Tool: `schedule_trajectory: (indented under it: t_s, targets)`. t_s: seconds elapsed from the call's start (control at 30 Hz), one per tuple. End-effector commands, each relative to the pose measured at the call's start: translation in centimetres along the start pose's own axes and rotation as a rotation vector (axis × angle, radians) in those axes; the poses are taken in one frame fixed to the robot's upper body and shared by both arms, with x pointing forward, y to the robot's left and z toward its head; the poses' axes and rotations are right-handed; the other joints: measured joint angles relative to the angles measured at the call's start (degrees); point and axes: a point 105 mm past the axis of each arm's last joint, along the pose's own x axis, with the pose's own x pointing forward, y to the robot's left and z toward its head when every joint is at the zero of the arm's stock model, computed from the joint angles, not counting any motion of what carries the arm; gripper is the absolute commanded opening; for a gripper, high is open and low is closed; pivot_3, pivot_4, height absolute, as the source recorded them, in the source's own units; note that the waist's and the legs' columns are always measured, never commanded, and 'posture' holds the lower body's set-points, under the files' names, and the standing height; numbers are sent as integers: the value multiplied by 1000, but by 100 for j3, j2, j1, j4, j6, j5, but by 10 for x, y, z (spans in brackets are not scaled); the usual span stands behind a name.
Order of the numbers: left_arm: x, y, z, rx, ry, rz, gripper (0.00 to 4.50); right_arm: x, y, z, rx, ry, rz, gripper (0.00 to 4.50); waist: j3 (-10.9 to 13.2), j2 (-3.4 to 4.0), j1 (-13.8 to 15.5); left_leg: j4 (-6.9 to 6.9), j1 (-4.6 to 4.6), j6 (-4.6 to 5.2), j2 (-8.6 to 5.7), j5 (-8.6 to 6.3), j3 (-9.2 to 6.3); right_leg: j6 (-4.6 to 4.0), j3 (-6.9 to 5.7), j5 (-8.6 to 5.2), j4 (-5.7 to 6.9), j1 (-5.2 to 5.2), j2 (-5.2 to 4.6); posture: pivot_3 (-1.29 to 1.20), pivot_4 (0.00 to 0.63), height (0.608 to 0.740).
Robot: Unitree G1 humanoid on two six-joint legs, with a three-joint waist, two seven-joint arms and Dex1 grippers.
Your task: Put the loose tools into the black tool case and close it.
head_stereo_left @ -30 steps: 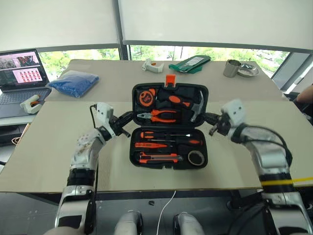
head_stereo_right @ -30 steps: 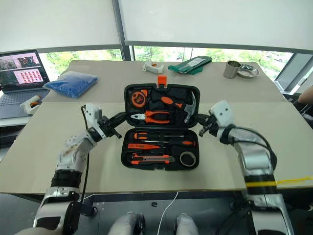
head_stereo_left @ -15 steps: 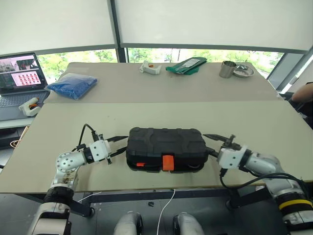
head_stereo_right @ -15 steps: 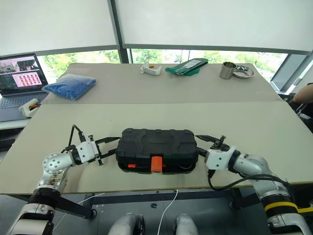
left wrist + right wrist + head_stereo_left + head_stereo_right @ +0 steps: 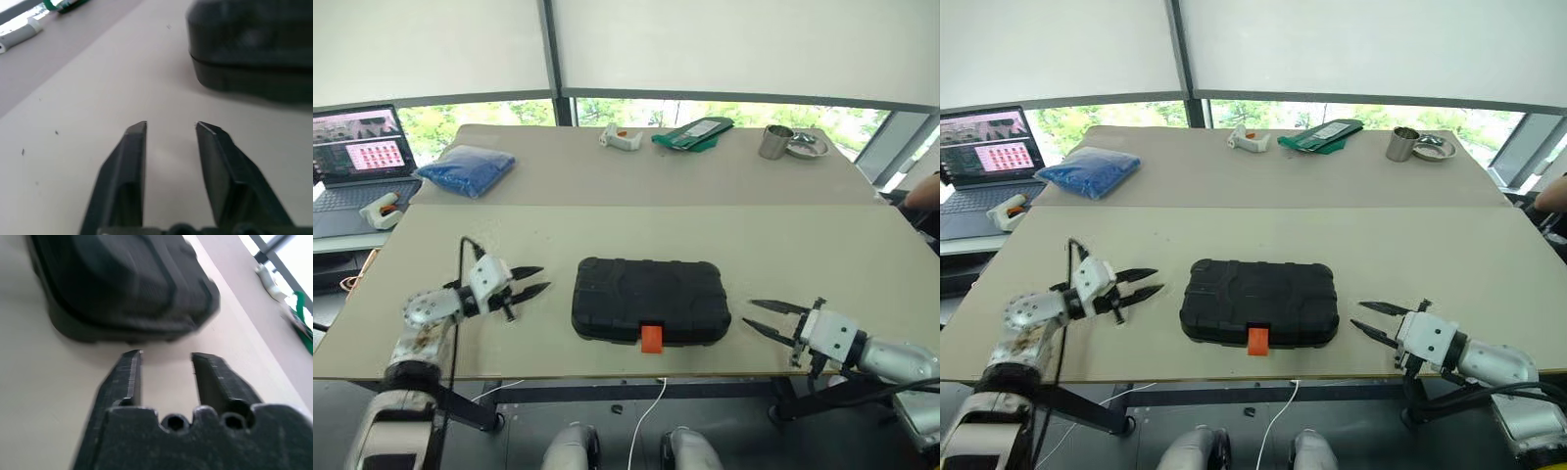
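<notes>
We see the beige counter (image 5: 822, 245) first, with a second counter (image 5: 724, 176) behind it by the windows. On the near one, close to its front edge and midway between our arms, lies the black tool case (image 5: 651, 299), its lid down flat and its small orange latch (image 5: 651, 339) hanging over the front side. No tool lies loose on the counter around it.

At the far left a laptop (image 5: 362, 152) stands open with its screen lit, and a small white object (image 5: 380, 208) sits in front of it. On the far counter we find a blue bag (image 5: 465, 168), a green packet (image 5: 693, 132), a white tool (image 5: 622, 138), a metal cup (image 5: 775, 141) and a shallow metal dish (image 5: 808, 147).

Our left claw (image 5: 530, 279) hangs just over the counter to the left of the case, apart from it, its two black fingers (image 5: 128, 181) parted with a clear gap and nothing between them. Our right claw (image 5: 762, 315) is low at the case's right, also clear of it, fingers (image 5: 128, 377) spread a little and empty.
</notes>
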Motion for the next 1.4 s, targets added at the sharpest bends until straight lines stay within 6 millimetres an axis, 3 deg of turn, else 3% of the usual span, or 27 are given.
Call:
schedule_trajectory:
  t_s: [0.03, 0.07, 0.2, 0.3, 0.53, 0.73, 0.87, 1.03, 1.13, 1.17, 1.23, 1.4]
  targets:
    - [27, 12, 11, -23, 12, 2, 237, 14, 24, 17, 101, -40, 115, 264, -1, -3, 21, 1, 1, 0, -1, 0, 0, -2, 0, -1, -1, 2, 0, 0, 150, 740]
    - [32, 14, 12, -30, 19, 1, 6, 16, 30, 19, 135, -41, 146, 36, -1, -3, 21, 2, 2, 0, -3, 0, 0, -3, 0, -2, -2, 6, -1, 0, 150, 740]
    - [53, 22, 17, -20, 47, -8, 6, 29, 48, 17, 208, 19, 244, 36, 1, -7, -2, 3, 4, 1, -3, 0, 0, -1, 0, -1, -2, 4, 6, 0, 150, 740]
    - [63, 15, 15, -22, 70, -61, 6, 37, 46, 11, 198, 59, 225, 36, 1, -7, -1, 3, 3, 4, -5, -1, 2, 1, 0, -1, -4, 2, 6, 0, 150, 740]
    - [64, -3, 0, -70, 121, -158, 6, 57, 26, 4, 162, 80, 137, 36, 9, -21, 8, 4, -23, 6, -8, -1, 2, 8, 1, 4, -1, -24, 8, 0, 150, 740]
    - [51, -15, -6, -138, 108, -211, 6, 70, -21, -7, 149, 83, -27, 36, 10, -26, -41, 24, -35, 8, -3, 0, 3, 7, 1, 14, 6, -36, 10, 0, 150, 740]
    - [35, -18, -9, -125, 109, -198, 6, 74, -38, -11, 145, 81, -69, 36, 10, -26, -51, 24, -38, 9, 0, 1, 6, 6, 4, 16, 9, -40, 6, 0, 150, 740]
    - [25, -15, 31, -213, -64, -179, 6, 76, -44, -15, 103, 73, -67, 36, 10, -26, -55, 21, -46, 47, 1, 19, 4, -1, 5, 34, 13, -44, 6, 0, 150, 740]
    - [0, -14, 50, -234, -34, -306, 6, 69, -39, -4, 156, -9, -25, 36, 11, -27, -47, 21, -54, 48, 0, 20, 3, 0, 4, 34, 12, -47, 7, 0, 150, 740]
    - [-1, 0, 64, -231, -64, -258, 6, 65, -39, 0, 177, -34, -26, 36, 12, -28, -54, 21, -55, 48, 0, 20, 4, 1, 4, 33, 14, -49, 7, 0, 150, 740]
    - [5, 14, 92, -216, -141, -236, 6, 58, -38, 4, 213, -72, -50, 36, 12, -27, -13, 21, -53, 47, 2, 20, -2, 12, 2, 26, 13, -44, 12, 0, 150, 740]
    - [47, -23, 107, -161, -103, -445, 6, 41, -29, 4, 239, -91, -92, 36, 9, -23, 42, 24, -36, 34, -10, 10, -4, 32, 3, 13, 1, -14, 4, 0, 150, 740]
